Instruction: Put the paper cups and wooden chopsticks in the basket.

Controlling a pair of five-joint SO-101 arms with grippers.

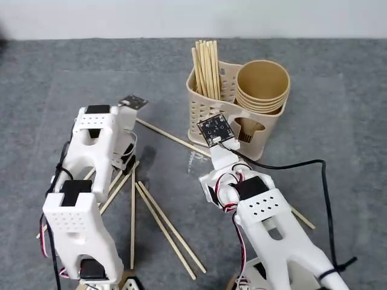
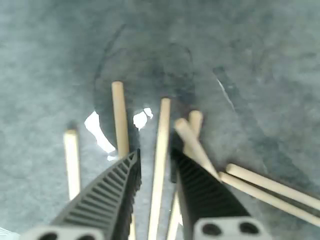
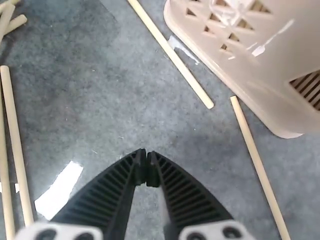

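Left end effector point(image 2: 155, 157) seen parted, one chopstick point(image 2: 162, 130) straddled between jaws. Right end effector point(image 3: 146, 156) seen closed, empty, near basket point(image 1: 205, 112). Paper cups point(image 1: 263, 84) stacked in basket; loose chopsticks point(image 1: 164, 228) scattered on counter point(image 1: 338, 151).

Looks like a robotics lab bench: grey felt-covered table point(image 1: 344, 109), exposed cable point(image 1: 325, 193), plain white wall point(image 1: 121, 18).

Stack of cups point(image 1: 262, 84) in basket point(image 1: 203, 113) right side, chopsticks point(image 1: 207, 67) upright in left side; loose chopsticks point(image 1: 172, 227) on table point(image 1: 351, 121), front-left of basket.
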